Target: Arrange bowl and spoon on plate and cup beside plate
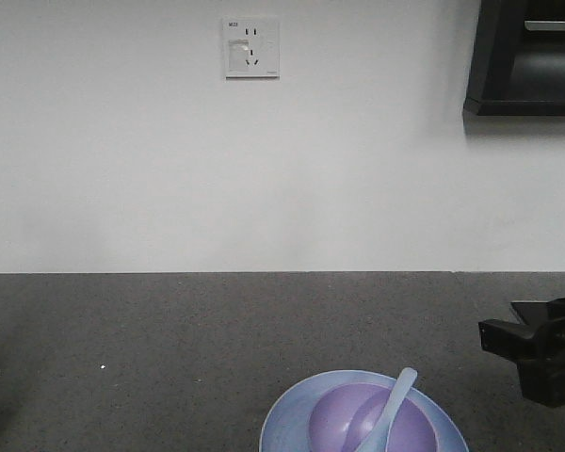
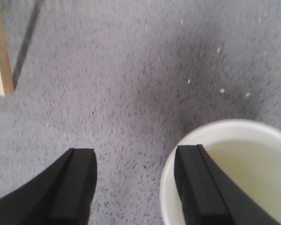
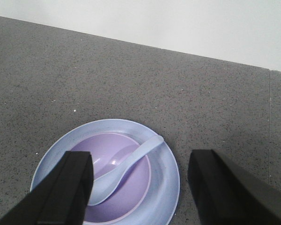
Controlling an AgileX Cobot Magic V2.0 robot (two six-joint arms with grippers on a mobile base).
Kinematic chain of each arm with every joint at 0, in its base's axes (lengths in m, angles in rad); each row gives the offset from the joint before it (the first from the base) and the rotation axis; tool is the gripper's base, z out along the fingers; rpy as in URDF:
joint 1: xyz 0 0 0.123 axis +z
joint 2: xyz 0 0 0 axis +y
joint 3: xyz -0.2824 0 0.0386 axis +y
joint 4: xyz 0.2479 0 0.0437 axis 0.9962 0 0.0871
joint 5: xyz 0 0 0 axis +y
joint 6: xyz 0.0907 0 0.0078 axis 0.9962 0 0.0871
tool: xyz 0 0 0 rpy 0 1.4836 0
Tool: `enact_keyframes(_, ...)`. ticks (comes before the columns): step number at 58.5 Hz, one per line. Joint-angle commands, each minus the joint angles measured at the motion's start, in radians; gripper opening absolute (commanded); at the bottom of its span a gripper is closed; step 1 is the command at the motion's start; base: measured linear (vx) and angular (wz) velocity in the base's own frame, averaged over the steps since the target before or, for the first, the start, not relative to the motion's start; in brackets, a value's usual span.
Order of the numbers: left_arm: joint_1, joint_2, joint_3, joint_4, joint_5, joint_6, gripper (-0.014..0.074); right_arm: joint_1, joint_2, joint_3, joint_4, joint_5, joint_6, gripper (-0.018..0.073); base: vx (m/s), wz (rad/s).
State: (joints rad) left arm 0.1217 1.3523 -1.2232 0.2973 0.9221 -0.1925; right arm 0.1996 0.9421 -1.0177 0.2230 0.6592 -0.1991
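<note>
On the grey counter point(image 1: 169, 358), the small lavender plastic bowl point(image 3: 110, 147) sits centred on the round pale-blue plate point(image 3: 165, 180), short pale-blue spoon point(image 3: 131, 159) propped inside, handle toward 2 o'clock (steadier there). Right gripper point(image 3: 141, 157) hovers wide-jawed above; left gripper point(image 2: 133, 152), jaws apart, has the cream-lined paper cup point(image 2: 243, 164) at 4 o'clock.

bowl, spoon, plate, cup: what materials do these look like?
Bowl: lavender, matte with a small highlight, uniform colour; likely plastic.
Spoon: pale blue, smooth, slight gloss; plastic-like.
Plate: pale blue, same smooth look; plastic or melamine, can't tell which.
Cup: only the white rim and cream inside show; possibly paper, uncertain.
</note>
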Motion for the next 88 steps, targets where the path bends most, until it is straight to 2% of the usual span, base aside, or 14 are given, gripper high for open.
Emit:
enact_keyframes(1,0.001,-0.002,-0.078,-0.074,-0.02,0.075,0.0468,-0.002,-0.015,-0.028,0.002,-0.072,-0.003,0.0505,0.0,0.0)
enact_keyframes(7,0.001,0.036,-0.108,-0.139,0.001,0.122,0.0468,-0.002,-0.015,-0.028,-0.001,-0.073,-0.003,0.0505,0.0,0.0)
enact_keyframes(35,0.001,0.102,-0.117,-0.092,0.048,0.138,0.0468,-0.002,-0.015,-0.028,-0.01,-0.071,-0.005,0.0505,0.0,0.0)
enact_keyframes(51,0.001,0.132,-0.117,-0.103,0.068,0.148,0.0468,-0.002,-0.015,-0.028,-0.01,-0.071,-0.005,0.0505,0.0,0.0)
enact_keyframes(59,0.001,0.143,-0.117,-0.113,0.084,0.193,0.0468,-0.002,-0.015,-0.028,-0.01,-0.071,-0.005,0.0505,0.0,0.0)
enact_keyframes(66,0.001,0.147,-0.117,-0.113,0.085,0.193,0.0462,-0.002,-0.015,-0.028,-0.01,-0.071,-0.005,0.0505,0.0,0.0)
enact_keyframes(79,0.001,0.148,-0.117,-0.111,0.112,0.22,0.0344,-0.002,-0.015,-0.028,-0.012,-0.076,-0.005,0.0505,0.0,0.0)
enact_keyframes(85,0.001,0.148,-0.117,-0.109,0.112,0.222,0.0259,-0.002,-0.015,-0.028,-0.013,-0.079,-0.005,0.0505,0.0,0.0)
enact_keyframes(86,0.001,0.148,-0.117,-0.109,0.112,0.222,0.0206,-0.002,-0.015,-0.028,-0.013,-0.079,-0.005,0.0505,0.0,0.0)
enact_keyframes(88,0.001,0.148,-0.117,-0.109,0.112,0.222,0.0183,-0.002,-0.015,-0.028,-0.013,-0.079,-0.005,0.0505,0.0,0.0)
